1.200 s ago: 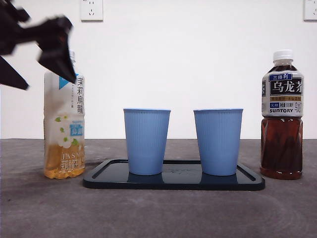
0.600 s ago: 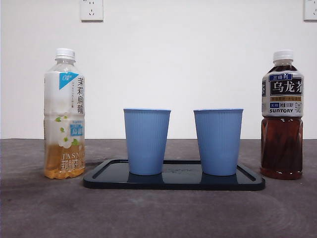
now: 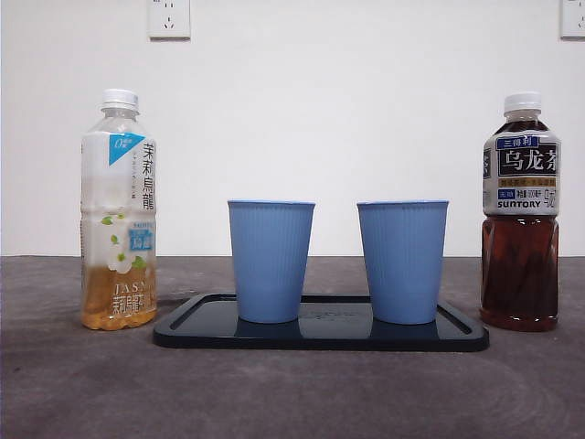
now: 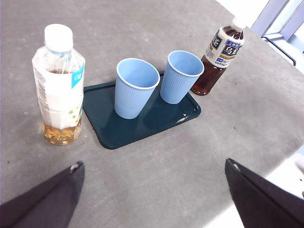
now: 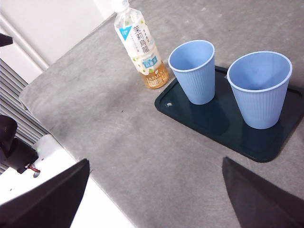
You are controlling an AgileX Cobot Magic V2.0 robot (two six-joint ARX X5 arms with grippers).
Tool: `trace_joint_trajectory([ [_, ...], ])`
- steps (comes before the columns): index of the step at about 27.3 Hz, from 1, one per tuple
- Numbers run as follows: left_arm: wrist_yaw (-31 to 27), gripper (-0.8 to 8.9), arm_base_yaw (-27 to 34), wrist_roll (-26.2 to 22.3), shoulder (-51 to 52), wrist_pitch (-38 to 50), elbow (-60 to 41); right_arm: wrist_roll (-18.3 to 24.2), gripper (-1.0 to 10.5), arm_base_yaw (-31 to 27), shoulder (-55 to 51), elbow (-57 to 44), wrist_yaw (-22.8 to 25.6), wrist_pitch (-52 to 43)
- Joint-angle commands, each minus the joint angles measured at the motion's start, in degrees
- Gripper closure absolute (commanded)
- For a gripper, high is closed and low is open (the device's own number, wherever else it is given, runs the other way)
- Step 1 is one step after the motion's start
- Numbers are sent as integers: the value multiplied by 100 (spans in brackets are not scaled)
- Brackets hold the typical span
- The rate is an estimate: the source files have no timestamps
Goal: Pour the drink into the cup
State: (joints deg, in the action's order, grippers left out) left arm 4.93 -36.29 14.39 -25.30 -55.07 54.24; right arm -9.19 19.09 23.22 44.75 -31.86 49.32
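Two blue cups stand on a dark tray (image 3: 320, 336), one on the left (image 3: 270, 261) and one on the right (image 3: 402, 261). A capped jasmine tea bottle (image 3: 119, 210) with a little amber drink at its bottom stands left of the tray. Right of the tray is a capped dark oolong tea bottle (image 3: 520, 219). My left gripper (image 4: 154, 165) hangs open, high above the table and back from the jasmine bottle (image 4: 59, 85). Equally high and open, my right gripper (image 5: 156, 161) looks down on both cups (image 5: 192, 71) (image 5: 260, 88). Neither gripper shows in the front view.
The grey table's edge (image 5: 71, 147) runs close under the right gripper, with white and black robot hardware (image 5: 19, 152) beyond it. A white wall with sockets (image 3: 169, 18) stands behind the table. Open table surface lies in front of the tray.
A black gripper that hung by the jasmine bottle's cap one second ago has left the front view. Bottles, cups and tray have not moved.
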Motion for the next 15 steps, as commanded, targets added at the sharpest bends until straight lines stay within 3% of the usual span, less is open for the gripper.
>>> trace_joint_trajectory([
  [1, 44, 492, -48, -264, -13, 61, 94, 66, 646, 24, 17, 98, -4, -63],
  [3, 44, 817, -48, -437, -13, 57, 94, 72, 970, 24, 17, 98, -4, -61],
  [4, 44, 782, -48, -435, -13, 76, 94, 79, 922, 24, 17, 98, 26, -92],
  [15, 44, 805, -48, -428, -11, 72, 94, -48, 930, 24, 17, 98, -96, -131],
])
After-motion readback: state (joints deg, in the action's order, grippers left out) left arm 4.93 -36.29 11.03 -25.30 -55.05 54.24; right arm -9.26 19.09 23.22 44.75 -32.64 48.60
